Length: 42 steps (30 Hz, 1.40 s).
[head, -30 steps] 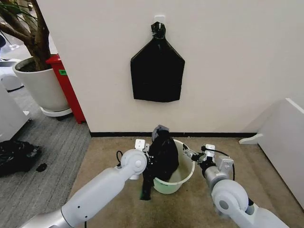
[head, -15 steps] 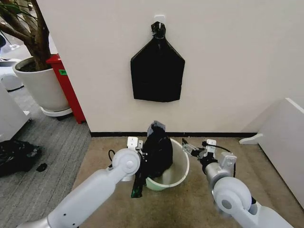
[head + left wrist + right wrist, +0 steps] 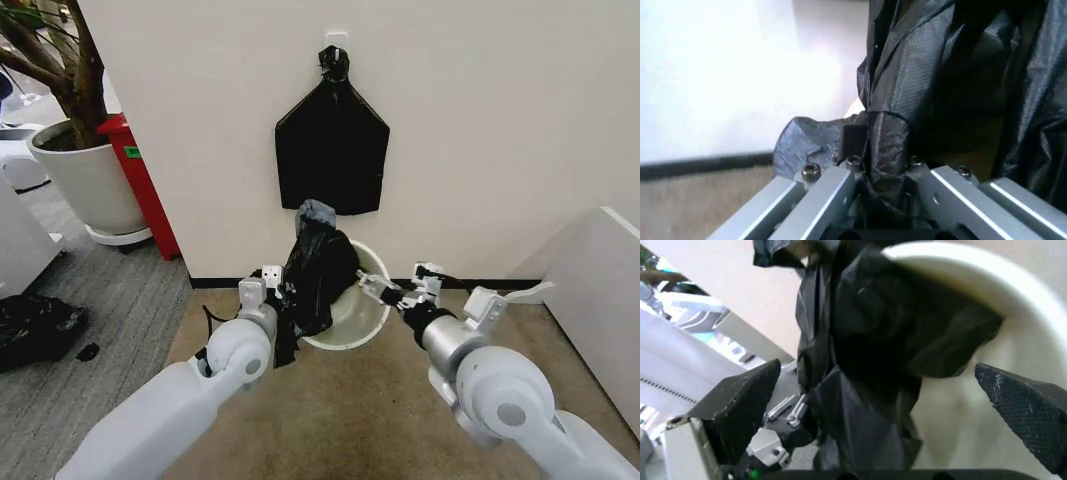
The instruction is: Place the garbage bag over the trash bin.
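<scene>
At the foot of the cream wall, just above the dark baseboard, the trash bin [image 3: 358,318] is tipped so its round mouth faces the robot, its pale inside showing. The garbage bag [image 3: 316,272] is bunched against the bin's left rim, part of it hanging into the opening and a loose tail trailing down toward the beige carpet [image 3: 340,400] on the left.

The left gripper [image 3: 281,296] sits at the bin's left edge, buried in the plastic; in the left wrist view its fingers [image 3: 819,197] are pressed together on a gathered fold of the garbage bag [image 3: 953,95], the black film squeezed between the metal bars. The right gripper [image 3: 376,289] reaches to the bin's right rim, touching or nearly touching it. In the right wrist view its two dark, textured fingertips [image 3: 1023,410] are spread wide apart, holding nothing, with the bag [image 3: 867,355] and the cream bin wall [image 3: 987,295] between them.

Higher on the wall, a flat shield-shaped black bundle [image 3: 331,145] hangs from a hook by its knot. A large white plant pot [image 3: 88,180] with a tree stands well off to the left, beside a red object [image 3: 142,180].
</scene>
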{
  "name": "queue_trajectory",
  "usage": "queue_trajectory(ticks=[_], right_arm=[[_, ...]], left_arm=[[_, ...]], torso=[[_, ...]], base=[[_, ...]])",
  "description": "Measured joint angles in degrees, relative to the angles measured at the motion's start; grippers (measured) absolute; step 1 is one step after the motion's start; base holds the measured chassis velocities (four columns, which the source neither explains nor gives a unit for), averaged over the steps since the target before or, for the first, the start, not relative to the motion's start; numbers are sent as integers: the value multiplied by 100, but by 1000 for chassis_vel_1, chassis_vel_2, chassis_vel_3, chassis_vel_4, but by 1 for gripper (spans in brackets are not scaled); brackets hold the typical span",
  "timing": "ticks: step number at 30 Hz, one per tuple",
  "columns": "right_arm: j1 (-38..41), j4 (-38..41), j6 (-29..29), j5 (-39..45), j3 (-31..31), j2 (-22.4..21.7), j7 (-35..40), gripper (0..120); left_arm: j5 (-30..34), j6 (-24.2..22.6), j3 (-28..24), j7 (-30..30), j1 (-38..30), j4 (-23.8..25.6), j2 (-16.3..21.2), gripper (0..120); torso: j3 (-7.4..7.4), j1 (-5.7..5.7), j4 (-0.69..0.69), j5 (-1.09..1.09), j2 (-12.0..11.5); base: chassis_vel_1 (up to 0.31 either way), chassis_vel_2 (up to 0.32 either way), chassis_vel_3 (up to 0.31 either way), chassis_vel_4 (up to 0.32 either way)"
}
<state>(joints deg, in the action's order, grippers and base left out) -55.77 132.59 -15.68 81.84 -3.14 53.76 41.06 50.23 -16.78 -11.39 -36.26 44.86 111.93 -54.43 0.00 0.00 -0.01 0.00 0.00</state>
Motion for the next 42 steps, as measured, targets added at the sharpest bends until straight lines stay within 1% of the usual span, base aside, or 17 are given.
queue_trajectory(ticks=[3, 7, 10, 14, 22, 25, 28, 29, 31, 33, 36, 37, 38, 42], right_arm=[[190, -134, -24, 2, 98, 78, -13, 100], [752, -456, -67, -127, 497, 249, -5, 100], [908, -513, -90, -152, 650, 307, 23, 100], [1379, -802, -184, -154, 1110, 545, 356, 100], [1640, -1009, -241, 115, 1263, 699, 799, 100], [1728, -1065, -242, 142, 1332, 736, 864, 100], [1832, -1174, -245, 142, 1398, 782, 913, 97], [1866, -1222, -245, 140, 1417, 804, 945, 94], [1882, -1244, -246, 140, 1424, 813, 960, 92], [1924, -1312, -247, 140, 1446, 836, 1022, 81], [1934, -1355, -247, 150, 1458, 845, 1070, 69], [1934, -1365, -248, 154, 1461, 844, 1086, 66], [1934, -1365, -248, 154, 1461, 844, 1086, 66], [1918, -1369, -253, 163, 1468, 827, 1110, 50]], left_arm=[[-91, 49, -30, 41, -9, 0, 4, 1], [-343, 163, -95, 124, -28, 1, 22, 1], [-404, 181, -106, 140, -35, 2, 23, 1], [-639, 206, -111, 206, -50, 23, 37, 1], [-921, 257, -107, 330, -58, 33, 61, 1], [-949, 263, -106, 345, -78, 31, 62, 1], [-960, 264, -106, 358, -100, 31, 66, 1], [-965, 264, -105, 365, -104, 31, 66, 1], [-966, 264, -105, 368, -104, 31, 66, 1], [-972, 264, -105, 371, -104, 31, 58, 1], [-985, 263, -119, 373, -106, 27, 42, 1], [-986, 261, -124, 373, -110, 24, 38, 1], [-986, 261, -124, 373, -110, 24, 38, 1], [-986, 255, -138, 372, -139, 23, 32, 1]], torso=[[0, 0, 0, -1, 0], [0, 0, 1, -1, 0], [0, 0, 1, -1, 0], [0, 0, 1, -1, 0], [0, 0, 1, 0, 0], [0, 0, 1, 0, 0], [0, 0, 1, 0, 0], [0, 0, 1, 0, 0], [0, 0, 1, 0, 0], [0, 0, 1, 0, 0], [0, 0, 1, 0, 0], [0, 0, 0, 0, 0], [0, 0, 0, 0, 0], [0, 0, 0, 0, 0]], base=[[0, 0, 0, 0], [0, 0, 0, 0], [0, 0, 0, 0], [0, 0, 0, 0], [0, 0, 0, 0], [0, 0, 0, 0], [0, 0, 0, 0], [0, 0, 0, 0], [0, 0, 0, 0], [0, 0, 0, 0], [0, 0, 0, 0], [0, 0, 0, 0], [0, 0, 0, 0], [0, 0, 0, 0]])
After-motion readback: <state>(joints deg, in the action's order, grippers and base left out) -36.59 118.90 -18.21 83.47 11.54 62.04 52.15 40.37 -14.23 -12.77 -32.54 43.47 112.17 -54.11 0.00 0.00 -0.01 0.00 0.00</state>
